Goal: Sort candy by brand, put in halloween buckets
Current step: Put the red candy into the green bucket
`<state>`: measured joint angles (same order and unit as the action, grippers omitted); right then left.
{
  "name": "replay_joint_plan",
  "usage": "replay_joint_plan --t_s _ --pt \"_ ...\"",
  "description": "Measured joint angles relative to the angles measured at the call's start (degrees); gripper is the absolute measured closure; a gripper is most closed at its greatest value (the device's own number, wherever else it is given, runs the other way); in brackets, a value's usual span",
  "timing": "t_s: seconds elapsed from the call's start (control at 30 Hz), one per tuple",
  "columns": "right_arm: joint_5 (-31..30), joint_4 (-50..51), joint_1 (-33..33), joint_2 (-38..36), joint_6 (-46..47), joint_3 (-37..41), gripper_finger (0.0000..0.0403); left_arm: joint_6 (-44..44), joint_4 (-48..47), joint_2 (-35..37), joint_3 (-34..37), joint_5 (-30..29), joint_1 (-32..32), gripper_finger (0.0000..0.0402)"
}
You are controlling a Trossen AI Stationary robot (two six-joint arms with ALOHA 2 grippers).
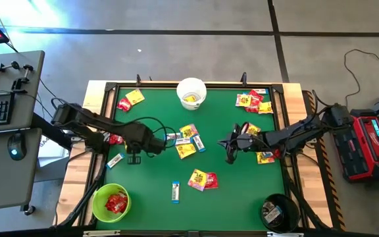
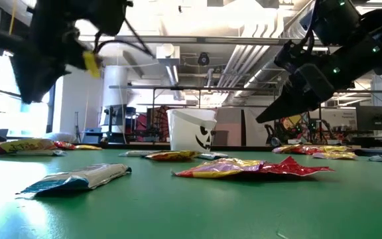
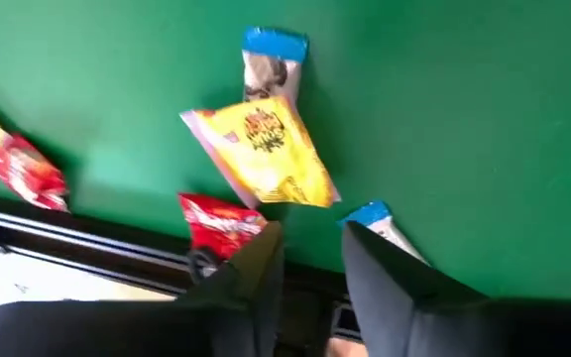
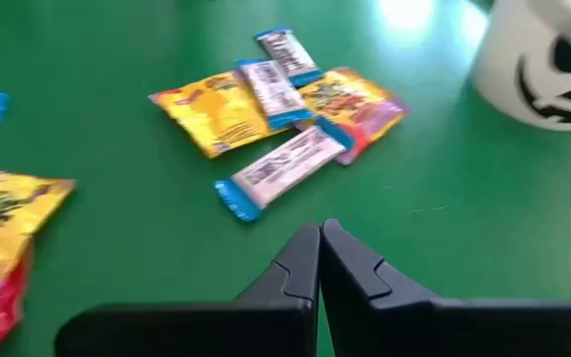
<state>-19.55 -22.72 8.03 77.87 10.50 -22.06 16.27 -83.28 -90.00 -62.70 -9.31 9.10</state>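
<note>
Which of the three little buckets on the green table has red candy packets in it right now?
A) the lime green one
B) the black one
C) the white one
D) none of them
A: seen from above, the lime green bucket holds a heap of red packets, while the white bucket shows something yellow inside and the black bucket shows no red.
</note>
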Motion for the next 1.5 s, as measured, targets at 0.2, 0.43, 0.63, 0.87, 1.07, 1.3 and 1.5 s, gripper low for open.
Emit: replay_joint_plan --t_s 0.2,0.43,0.63,0.87,1.07,1.3,1.5 --pt "1.12 1.18 0.0 0.0 -0.12 0.0 0.0403 5.11 4.3 0.37 7.84 1.04 -2.21 0.0249" --pt "1.98 1.53 0.0 0.0 -0.27 0.0 0.0403 8.92 6.7 0.37 15.01 1.67 -5.84 0.0236" --pt "1.93 1.64 -0.01 0.0 1.56 0.0 0.0403 7.44 10.21 0.37 19.33 1.42 -8.89 0.0236" --pt "0.21 1.73 -0.2 0.0 2.16 0.0 0.0403 6.99 14.42 0.37 22.75 -1.14 -13.25 0.0236" --pt "0.16 1.73 -1.19 0.0 1.24 0.0 0.0403 8.1 15.8 0.35 22.91 -0.75 -17.09 0.0237" --pt "0.15 1.75 -1.79 0.0 1.05 0.0 0.0403 7.15 18.0 0.35 22.91 1.73 -21.7 0.0283" --pt "0.17 2.36 -1.79 0.0 1.27 0.0 0.0403 4.21 17.55 0.35 22.91 2.2 -23.09 0.0355"
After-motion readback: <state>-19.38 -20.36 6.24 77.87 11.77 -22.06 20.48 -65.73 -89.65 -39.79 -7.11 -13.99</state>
